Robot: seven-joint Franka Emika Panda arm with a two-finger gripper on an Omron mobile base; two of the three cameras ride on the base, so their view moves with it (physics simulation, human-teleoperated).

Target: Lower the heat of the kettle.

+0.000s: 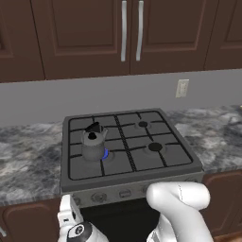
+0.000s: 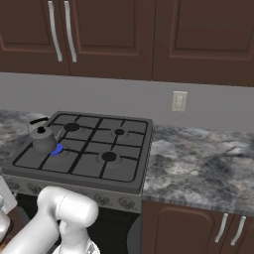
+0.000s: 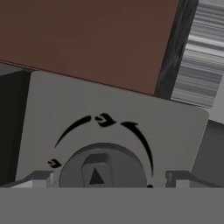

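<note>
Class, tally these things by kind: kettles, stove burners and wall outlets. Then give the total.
kettle: 1
burners: 4, one lit blue under the kettle
wall outlet: 1
Total: 6

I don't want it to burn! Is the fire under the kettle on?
On. A small blue flame glows at the base of the kettle on the stove, seen from both base views.
</note>
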